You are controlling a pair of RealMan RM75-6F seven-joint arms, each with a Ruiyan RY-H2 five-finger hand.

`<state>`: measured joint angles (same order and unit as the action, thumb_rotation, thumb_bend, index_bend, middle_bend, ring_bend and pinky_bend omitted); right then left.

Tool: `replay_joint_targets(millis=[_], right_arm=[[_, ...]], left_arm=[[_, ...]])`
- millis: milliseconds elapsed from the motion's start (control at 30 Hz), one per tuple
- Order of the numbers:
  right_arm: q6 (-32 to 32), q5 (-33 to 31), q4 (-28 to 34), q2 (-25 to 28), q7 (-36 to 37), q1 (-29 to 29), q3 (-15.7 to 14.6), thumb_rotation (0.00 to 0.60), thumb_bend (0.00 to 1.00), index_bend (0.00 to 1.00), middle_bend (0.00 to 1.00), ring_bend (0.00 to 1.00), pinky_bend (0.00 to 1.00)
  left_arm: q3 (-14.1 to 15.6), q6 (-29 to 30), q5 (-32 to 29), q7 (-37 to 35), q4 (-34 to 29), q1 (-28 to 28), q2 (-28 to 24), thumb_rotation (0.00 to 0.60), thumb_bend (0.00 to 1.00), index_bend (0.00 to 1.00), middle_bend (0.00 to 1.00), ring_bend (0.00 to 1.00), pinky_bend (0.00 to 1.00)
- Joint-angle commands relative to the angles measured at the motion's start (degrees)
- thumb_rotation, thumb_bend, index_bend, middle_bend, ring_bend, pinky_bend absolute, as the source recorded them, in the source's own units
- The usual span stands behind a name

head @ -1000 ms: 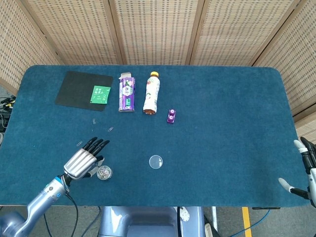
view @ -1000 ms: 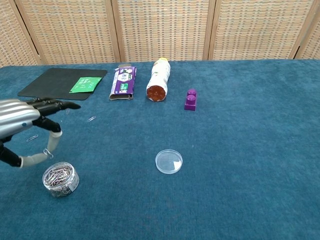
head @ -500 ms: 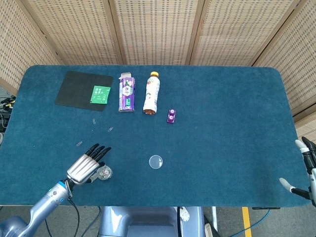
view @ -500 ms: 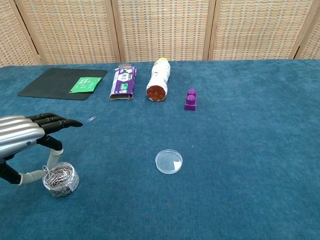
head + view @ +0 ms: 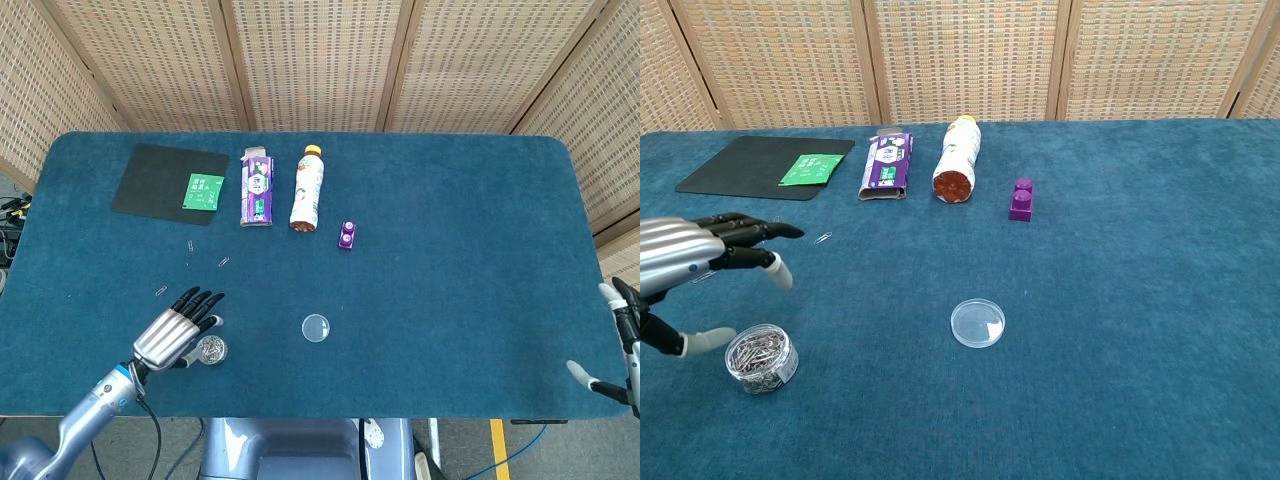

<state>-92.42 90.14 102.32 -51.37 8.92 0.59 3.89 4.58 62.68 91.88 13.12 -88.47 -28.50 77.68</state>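
Observation:
My left hand (image 5: 178, 330) hovers near the table's front left, just above and left of a small clear tub of paper clips (image 5: 211, 348). Its fingers are spread and hold nothing; in the chest view the left hand (image 5: 700, 260) has its thumb beside the tub (image 5: 761, 357) and its fingers stretched out above it. The tub's clear round lid (image 5: 978, 323) lies apart, towards the middle. My right hand (image 5: 620, 345) shows only in the head view, off the table's right front edge, fingers apart and empty.
Along the back lie a black mat (image 5: 750, 165) with a green card (image 5: 810, 168), a purple box (image 5: 887, 165), a bottle on its side (image 5: 956, 160) and a purple brick (image 5: 1021, 199). Loose paper clips (image 5: 823, 238) lie ahead of the left hand.
The left hand's thumb and finger came down at the tub half a second ago; now they have lifted and spread apart. The right hand has barely moved.

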Motion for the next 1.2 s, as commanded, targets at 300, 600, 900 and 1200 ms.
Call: replay_joint_targets(millis=[300,600,900,1200], right_arm=[[-0.08,0.32,0.06,0.00,0.00,0.04,-0.13,0.600,0.00,0.02,0.00,0.00,0.00],[0.17,0.29,0.18,-0.11,-0.32,-0.09,-0.14,0.600,0.00,0.02,0.00,0.00,0.00],[0.45,-0.03,0.37,-0.29,-1.00,-0.21,-0.09,0.600,0.00,0.02,0.00,0.00,0.00],[0.42,-0.08,0.38,-0.13,-0.62,-0.19,-0.07,0.600,0.00,0.02,0.00,0.00,0.00]], left_arm=[[-4.42,-0.89,-9.89,-4.58,3.69,1.15,-3.33,0.600,0.93,0.27,0.00,0.00,0.00],[-7.73,-14.13,-24.11,-10.71,19.73,-0.71,1.63,0.600,1.00,0.28,0.00,0.00,0.00],[-8.11,-15.69,-22.14,-16.13,25.51,-1.21,5.37,0.600,1.00,0.30,0.00,0.00,0.00],[-7.97,-14.51,-19.45,-17.73,25.10,-1.43,5.75,0.600,1.00,0.30,0.00,0.00,0.00]])
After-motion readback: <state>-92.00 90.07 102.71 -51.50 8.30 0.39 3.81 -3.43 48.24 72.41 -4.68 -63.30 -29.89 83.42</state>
